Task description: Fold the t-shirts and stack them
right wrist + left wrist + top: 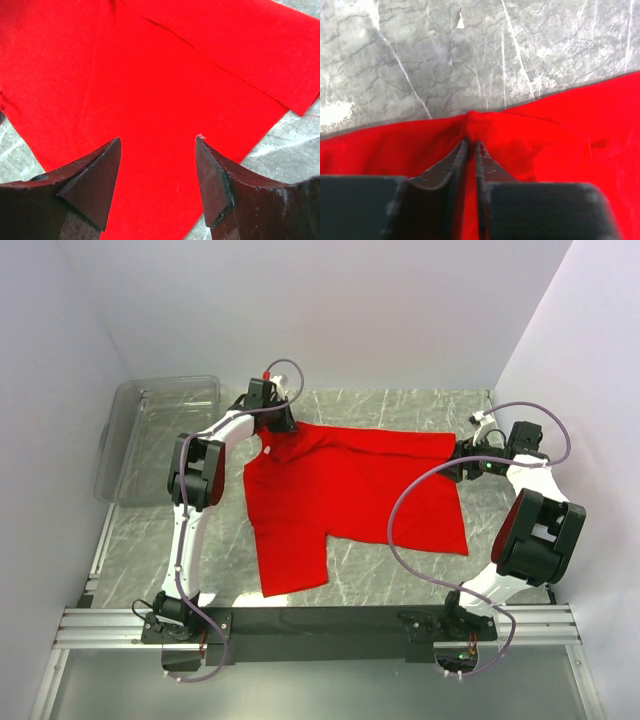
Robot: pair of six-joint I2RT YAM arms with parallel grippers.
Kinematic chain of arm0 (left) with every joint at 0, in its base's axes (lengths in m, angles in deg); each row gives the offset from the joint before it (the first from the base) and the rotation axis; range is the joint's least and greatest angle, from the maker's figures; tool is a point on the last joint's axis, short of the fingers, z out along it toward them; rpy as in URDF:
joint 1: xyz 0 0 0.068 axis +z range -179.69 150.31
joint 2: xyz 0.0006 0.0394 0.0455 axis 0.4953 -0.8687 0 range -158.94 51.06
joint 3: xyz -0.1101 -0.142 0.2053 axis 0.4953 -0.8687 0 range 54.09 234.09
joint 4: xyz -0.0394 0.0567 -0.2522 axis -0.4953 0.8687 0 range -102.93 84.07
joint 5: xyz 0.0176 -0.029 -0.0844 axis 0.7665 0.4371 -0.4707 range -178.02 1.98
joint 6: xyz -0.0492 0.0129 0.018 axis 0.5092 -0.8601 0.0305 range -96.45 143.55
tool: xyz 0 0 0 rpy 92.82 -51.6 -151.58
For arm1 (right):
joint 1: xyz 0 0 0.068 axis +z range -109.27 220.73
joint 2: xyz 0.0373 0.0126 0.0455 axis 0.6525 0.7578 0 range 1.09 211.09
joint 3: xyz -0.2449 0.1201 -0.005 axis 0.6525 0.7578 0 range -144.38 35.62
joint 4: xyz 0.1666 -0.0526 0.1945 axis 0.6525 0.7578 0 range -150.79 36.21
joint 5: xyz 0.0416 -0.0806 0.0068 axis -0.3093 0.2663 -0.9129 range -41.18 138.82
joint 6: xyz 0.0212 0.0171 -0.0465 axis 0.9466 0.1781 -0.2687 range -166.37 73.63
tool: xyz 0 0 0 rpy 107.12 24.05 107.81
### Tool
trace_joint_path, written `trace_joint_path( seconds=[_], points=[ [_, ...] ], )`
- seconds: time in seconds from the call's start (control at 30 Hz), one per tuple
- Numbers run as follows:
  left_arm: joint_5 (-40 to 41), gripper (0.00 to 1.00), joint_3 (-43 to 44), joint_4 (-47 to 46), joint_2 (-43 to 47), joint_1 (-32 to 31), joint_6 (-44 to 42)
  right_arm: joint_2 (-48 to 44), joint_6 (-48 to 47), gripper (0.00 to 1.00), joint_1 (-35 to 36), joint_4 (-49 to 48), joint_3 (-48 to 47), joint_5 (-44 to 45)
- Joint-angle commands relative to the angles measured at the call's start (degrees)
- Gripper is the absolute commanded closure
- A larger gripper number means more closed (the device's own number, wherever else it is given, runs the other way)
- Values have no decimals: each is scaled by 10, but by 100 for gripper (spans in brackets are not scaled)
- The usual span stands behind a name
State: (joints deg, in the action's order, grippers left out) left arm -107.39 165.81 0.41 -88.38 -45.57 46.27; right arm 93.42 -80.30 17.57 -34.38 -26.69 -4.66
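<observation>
The left pincer (471,142) is closed almost flat, with a small tuck of cloth nipped between its tips. That tuck is the far edge of the bright red short-sleeved cloth t-shirt (350,490), up by the neck end. Beyond the tips lies only bare grey marbled tabletop (470,55), and the clear plastic bin (160,435) sits well off to its left.

The right pincer (157,142) stands wide open and holds nothing. The red cloth spreads directly beneath and ahead of its tips, with the hem corner just to its right. I cannot tell whether it touches the cloth.

The shirt's long axis runs from one pincer to the other, neck at the left and hem at the right. I judge a matching hem grip comes next, and the right arm is the nearer one for it.
</observation>
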Motion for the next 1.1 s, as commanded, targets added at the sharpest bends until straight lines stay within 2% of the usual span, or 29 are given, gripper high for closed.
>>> trace_joint_path(
  seconds=[0.0, 0.07, 0.27, 0.53, 0.73, 0.83, 1.07],
  points=[
    [0, 90, -21, -54, 47, -6, -27, -22, -3, 33, -6, 0, 1, -15],
    [0, 99, -50, -72, 76, -6, -33, -25, -3, 33, -6, 1, 2, -16],
    [-25, 99, -132, -114, 155, -6, -77, -33, -6, 33, -8, 3, 5, -16],
    [-102, 99, -241, -143, 231, -6, -135, -34, -7, 33, -9, 7, 6, -19],
    [-149, 99, -279, -135, 262, -10, -168, -36, -12, 33, -9, 12, 3, -19],
    [-168, 99, -280, -93, 275, -20, -188, -37, -12, 33, -10, 13, 2, -18],
    [-166, 99, -303, -31, 321, -64, -221, -39, -11, 33, -10, 13, 2, -18]
  ],
)
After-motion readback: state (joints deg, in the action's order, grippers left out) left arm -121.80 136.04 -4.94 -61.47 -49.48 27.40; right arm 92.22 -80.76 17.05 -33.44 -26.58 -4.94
